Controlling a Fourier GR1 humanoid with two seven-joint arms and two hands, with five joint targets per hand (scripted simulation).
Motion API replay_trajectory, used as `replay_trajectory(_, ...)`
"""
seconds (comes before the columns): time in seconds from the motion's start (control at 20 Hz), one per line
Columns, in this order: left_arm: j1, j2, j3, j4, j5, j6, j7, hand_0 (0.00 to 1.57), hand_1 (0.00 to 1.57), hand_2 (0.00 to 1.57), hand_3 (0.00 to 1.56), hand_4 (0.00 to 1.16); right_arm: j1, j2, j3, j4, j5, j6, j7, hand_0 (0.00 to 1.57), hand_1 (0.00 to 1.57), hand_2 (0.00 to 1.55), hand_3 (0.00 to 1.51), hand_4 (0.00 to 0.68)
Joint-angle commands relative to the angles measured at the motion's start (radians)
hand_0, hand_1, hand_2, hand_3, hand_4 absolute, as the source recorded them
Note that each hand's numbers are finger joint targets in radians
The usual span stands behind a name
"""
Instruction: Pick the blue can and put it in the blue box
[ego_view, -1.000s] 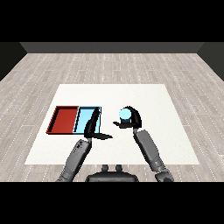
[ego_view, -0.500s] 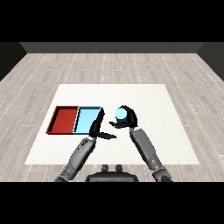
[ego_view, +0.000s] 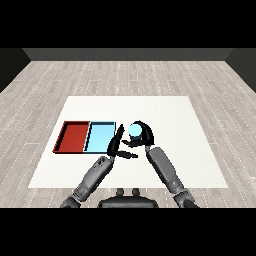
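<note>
Grey plank flooring runs out around a white surface (ego_view: 165, 120), and on its left side sit a red tray (ego_view: 72, 137) and a blue tray (ego_view: 100, 136), touching side by side.

What has shifted over the last second is both hands. The right one stood further to the right with the can (ego_view: 134, 130) in its grasp; now hand and can have come leftward, closing on the blue tray. The fingers are curled round the can, which looks lifted off the surface and roughly upright, its pale blue top showing above the black fingers. It sits just right of the blue tray's right edge, not yet over it.

The left hand (ego_view: 118, 143) has moved rightward, toward the can: it stands between can and tray, fingers straight and pointing away from the robot, thumb stuck out to the right beneath the can. It grasps nothing.

From where I stand, the pick looks done and the carry is well along; the pass to the left hand and the release into the blue tray remain. What matters now is that left hand: it lies right beside the tray's near corner, in the path the can must take, so the right hand will probably pass the can to it.
</note>
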Motion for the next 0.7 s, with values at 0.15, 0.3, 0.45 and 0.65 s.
replay_trajectory(0.15,-0.076,0.0,-0.048,0.088,0.094,0.046,-0.031,0.0,0.0,0.0,0.0,0.0,-0.013,0.001,0.003,-0.005,-0.003,0.016,0.004,1.43,1.43,1.46,1.37,0.551)
replay_trajectory(0.3,-0.044,0.0,-0.055,0.067,0.072,0.044,-0.02,0.0,0.0,0.0,0.0,0.0,-0.003,0.001,0.022,-0.044,-0.006,0.002,0.043,1.43,1.43,1.46,1.38,0.559)
replay_trajectory(0.45,-0.085,0.0,-0.045,0.108,0.078,0.036,-0.032,0.0,0.0,0.0,0.0,0.0,-0.079,0.001,0.056,0.071,-0.067,-0.026,-0.034,1.42,1.42,1.46,1.36,0.559)
replay_trajectory(0.65,-0.043,0.0,-0.098,0.083,0.079,0.066,-0.042,0.0,0.0,0.0,0.0,0.0,0.024,0.001,0.091,-0.053,-0.032,-0.043,0.004,1.43,1.43,1.46,1.37,0.552)
